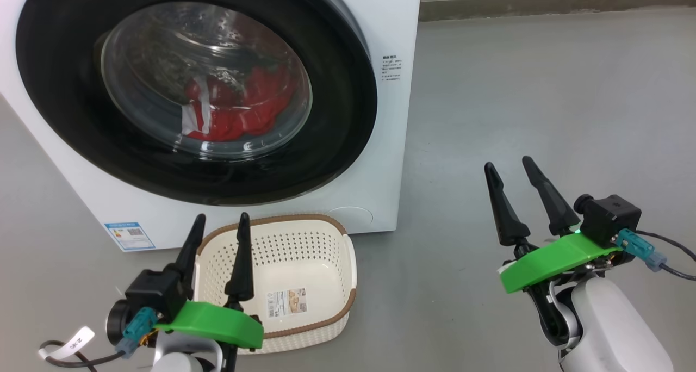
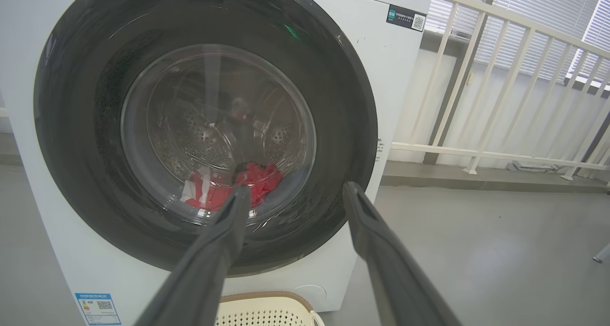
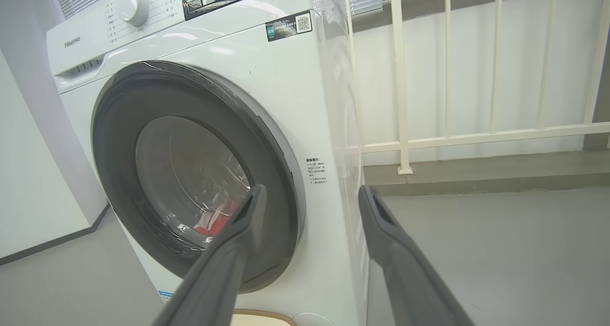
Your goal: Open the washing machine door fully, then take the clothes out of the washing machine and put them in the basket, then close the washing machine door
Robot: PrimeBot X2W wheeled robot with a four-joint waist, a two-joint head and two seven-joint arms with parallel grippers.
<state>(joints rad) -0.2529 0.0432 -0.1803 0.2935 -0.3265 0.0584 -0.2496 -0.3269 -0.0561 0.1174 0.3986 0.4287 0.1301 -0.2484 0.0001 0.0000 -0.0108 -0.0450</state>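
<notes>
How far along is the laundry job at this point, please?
Done: nothing yet; the washing machine door is shut and the red clothes lie behind its glass. In hand: nothing; the left end effector and right end effector are open, short of the washing machine. Left: opening the door, moving the clothes into the empty basket, closing the door.

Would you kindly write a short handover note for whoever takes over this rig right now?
Left gripper: open, empty, at the left side of the basket.
Right gripper: open, empty, over the floor right of the washing machine.
The washing machine door is shut; the clothes lie inside, seen through it. The basket is empty, on the floor before the machine.
Done: nothing yet.
To do: open the door fully, move the clothes into the basket, close the door.
</notes>
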